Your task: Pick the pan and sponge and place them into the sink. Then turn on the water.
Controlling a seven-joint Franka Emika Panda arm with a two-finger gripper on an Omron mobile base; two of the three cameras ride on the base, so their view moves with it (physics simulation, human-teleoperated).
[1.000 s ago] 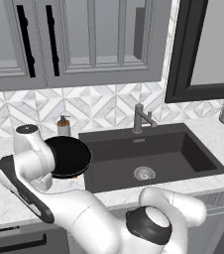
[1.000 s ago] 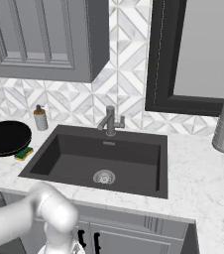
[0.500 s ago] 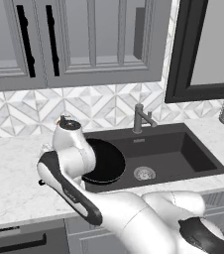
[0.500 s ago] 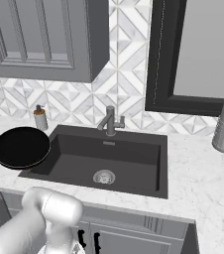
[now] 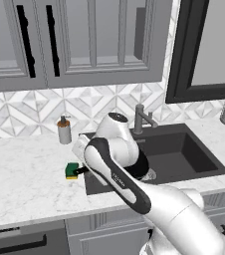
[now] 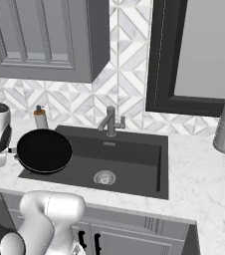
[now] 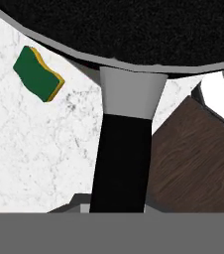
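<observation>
The rigid, probably front-heavy frying pan (image 6: 44, 150) is held by its thin handle (image 7: 121, 158) in the clamped gripper (image 7: 118, 211), hanging over the sink's (image 6: 134, 164) left edge.

1 pan (image 6: 44, 151), 1 sponge (image 7: 37, 74), 1 sink (image 6: 134, 158)

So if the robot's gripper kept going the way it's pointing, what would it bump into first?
It already holds the pan by its handle, so the pan's black bowl fills the way ahead. Beyond that, probably the sink, though depth is hard to judge. The sponge lies off to one side on the counter.
</observation>
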